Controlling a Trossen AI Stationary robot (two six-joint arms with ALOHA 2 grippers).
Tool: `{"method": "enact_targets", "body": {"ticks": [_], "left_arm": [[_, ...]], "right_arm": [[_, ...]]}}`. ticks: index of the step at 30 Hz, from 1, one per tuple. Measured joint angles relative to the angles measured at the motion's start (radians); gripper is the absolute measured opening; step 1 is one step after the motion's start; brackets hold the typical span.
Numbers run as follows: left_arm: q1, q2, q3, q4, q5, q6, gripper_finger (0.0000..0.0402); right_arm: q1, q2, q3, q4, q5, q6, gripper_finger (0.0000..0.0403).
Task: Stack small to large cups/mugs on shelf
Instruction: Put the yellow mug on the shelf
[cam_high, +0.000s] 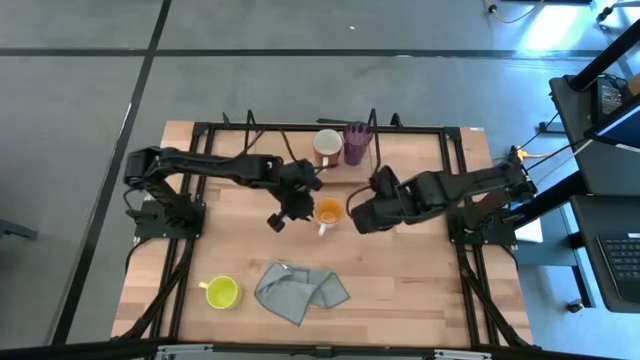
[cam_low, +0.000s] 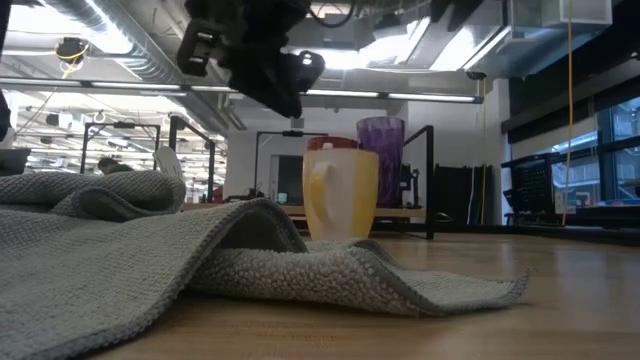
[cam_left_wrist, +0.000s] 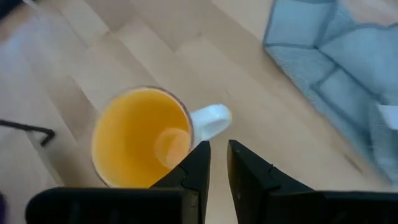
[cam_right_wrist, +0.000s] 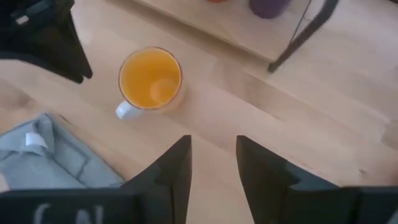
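An orange mug with a white handle stands upright on the table's middle. My left gripper hovers above it on its left, fingers a narrow gap apart over the handle side, nothing between them. On the mug's right, my right gripper hangs higher and open, also with nothing between its fingers. The shelf at the far edge holds a red mug with white inside and a purple tumbler. A yellow-green mug stands near the front left.
A crumpled grey cloth lies near the front edge, right of the yellow-green mug. A black frame of rails runs around the table. Bare wood lies to the right of the cloth and between the orange mug and the shelf.
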Motion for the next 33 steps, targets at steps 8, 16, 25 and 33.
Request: {"method": "enact_targets", "body": {"ticks": [8, 16, 25, 33], "left_arm": [[-0.021, 0.033, 0.079, -0.025, -0.105, 0.094, 0.0060], [-0.105, 0.040, 0.085, 0.048, -0.439, -0.010, 0.0066], [-0.146, 0.040, 0.085, 0.128, -0.539, -0.120, 0.0066], [-0.148, 0.040, 0.085, 0.090, -0.481, -0.175, 0.0052]], "right_arm": [[0.070, 0.001, 0.018, -0.057, 0.015, 0.111, 0.0127], [0.103, 0.001, 0.018, -0.064, 0.020, 0.156, 0.0127], [0.105, 0.002, 0.018, -0.073, 0.031, 0.154, 0.0127], [0.137, 0.002, 0.018, -0.084, 0.031, 0.153, 0.0127]]}}
